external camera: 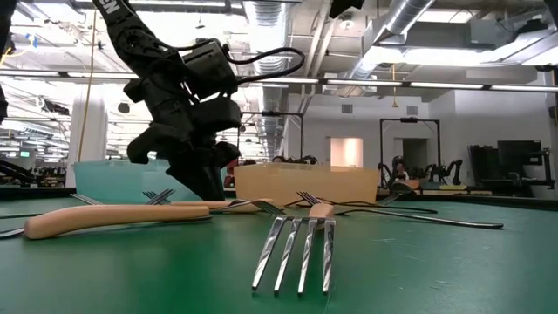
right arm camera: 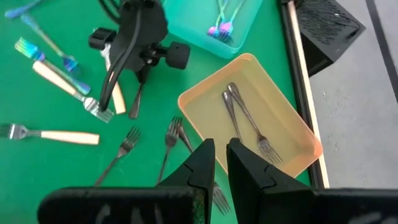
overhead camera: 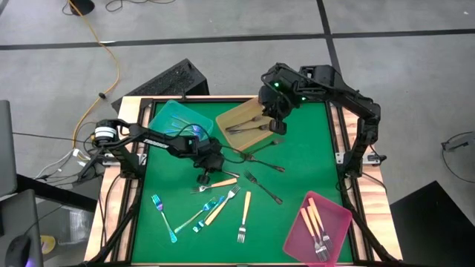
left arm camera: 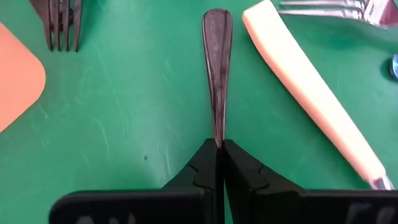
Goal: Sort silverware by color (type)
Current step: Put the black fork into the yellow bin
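I'm seeing my left gripper (left arm camera: 218, 148) pinching its jaws tight on a dark grey fork handle (left arm camera: 217, 68) lying on the counter (left arm camera: 137, 124), just beside the amber tray (overhead camera: 236, 119); my right gripper (right arm camera: 220, 157), jaws slightly parted and empty, is hovering over that tray.

left gripper (left arm camera: 219, 149) clamped, right gripper (right arm camera: 221, 155) apparently empty

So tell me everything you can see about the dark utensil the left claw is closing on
The dark utensil is slim, grey and metallic-looking, with a glossy handle that widens to a rounded end. It lies flat on the green table, beside a cream-handled fork without touching it. The left claw is shut on the handle's narrow part, fingers pressed to either side. Its working end is hidden under the claw, so fork or spoon cannot be told.
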You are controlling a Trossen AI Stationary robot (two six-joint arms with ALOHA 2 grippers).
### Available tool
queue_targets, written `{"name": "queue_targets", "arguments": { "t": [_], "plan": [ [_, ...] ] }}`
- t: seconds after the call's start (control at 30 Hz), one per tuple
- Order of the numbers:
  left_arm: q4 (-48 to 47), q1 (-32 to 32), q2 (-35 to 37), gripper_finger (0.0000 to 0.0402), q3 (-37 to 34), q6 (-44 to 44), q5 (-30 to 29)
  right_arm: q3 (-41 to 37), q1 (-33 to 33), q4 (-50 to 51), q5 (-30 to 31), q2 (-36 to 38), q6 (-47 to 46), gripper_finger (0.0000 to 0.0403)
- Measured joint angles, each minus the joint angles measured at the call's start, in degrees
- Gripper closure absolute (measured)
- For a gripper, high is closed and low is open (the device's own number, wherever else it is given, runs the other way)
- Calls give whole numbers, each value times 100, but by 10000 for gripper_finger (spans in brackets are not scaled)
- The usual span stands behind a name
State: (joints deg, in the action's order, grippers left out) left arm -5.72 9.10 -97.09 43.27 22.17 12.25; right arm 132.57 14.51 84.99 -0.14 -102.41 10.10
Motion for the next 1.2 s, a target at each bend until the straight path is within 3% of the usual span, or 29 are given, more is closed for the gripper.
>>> {"name": "queue_targets", "arguments": {
  "t": [0.17,0.47,0.73,0.87,0.97,1.1,1.2],
  "plan": [
    [30,-52,209,401,-18,-351,-74,0,-195,110,-2,52,114,337],
    [206,-82,1305,401,-9,-544,-170,0,-447,221,0,664,-29,337],
    [1033,-289,2720,401,-73,-748,-1181,-214,-869,261,7,1487,-480,337],
    [1449,-510,3304,401,-198,-740,-1626,-1122,-1255,9,186,2130,-785,337],
    [1929,-701,3625,401,-377,-693,-1869,-2287,-1607,-678,628,2783,-1082,337],
    [2403,-918,3792,401,-626,-682,-2360,-4251,-1938,-2281,1409,3671,-1482,337],
    [2768,-1061,3790,401,-777,-682,-2855,-5720,-2026,-3787,1592,4134,-1655,337]
  ]
}}
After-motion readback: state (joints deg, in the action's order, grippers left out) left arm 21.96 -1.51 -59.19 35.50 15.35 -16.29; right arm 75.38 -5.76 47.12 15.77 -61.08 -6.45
